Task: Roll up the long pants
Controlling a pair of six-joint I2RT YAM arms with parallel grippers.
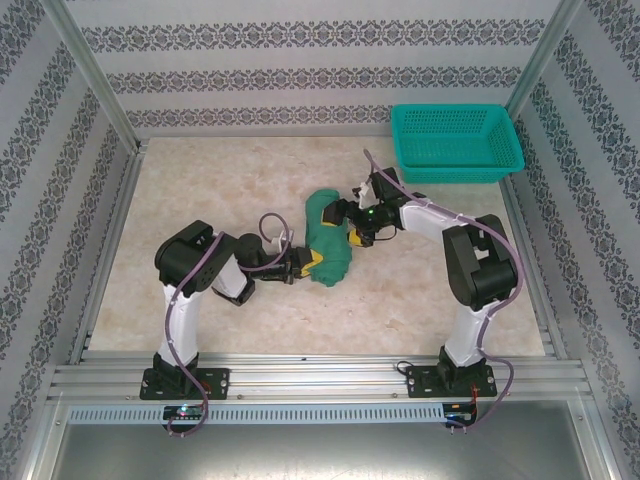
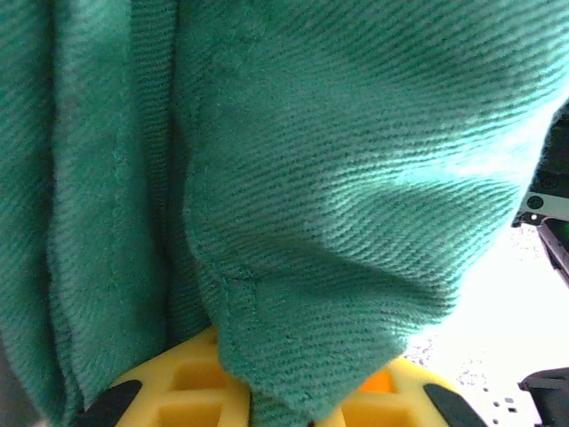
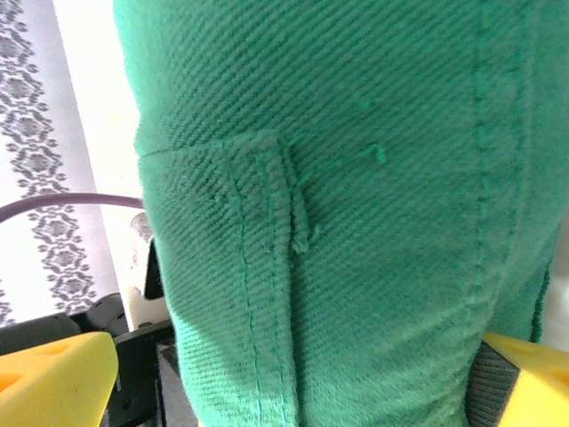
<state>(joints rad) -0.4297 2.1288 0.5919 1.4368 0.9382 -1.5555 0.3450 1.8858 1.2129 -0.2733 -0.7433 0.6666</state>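
Sitting near the middle of the pale marbled worktop, the long pants, a pair of dark green soft twill trousers, are gathered into a short, thick bundle with no leg trailing loose in the overhead view. By that look the rolling is mostly done. What seems left is tightening or squaring the roll and letting go. The left pincer meets the bundle's near end. In its wrist view the yellow fingers stand close together with a fold of hem running down between them, so it looks clamped on the cloth. The right pincer is at the far end. Its wrist view shows its yellow fingers spread wide with the seamed cloth between them, the left finger apart from the fabric. A teal plastic mesh basket stands well apart in the far right corner.
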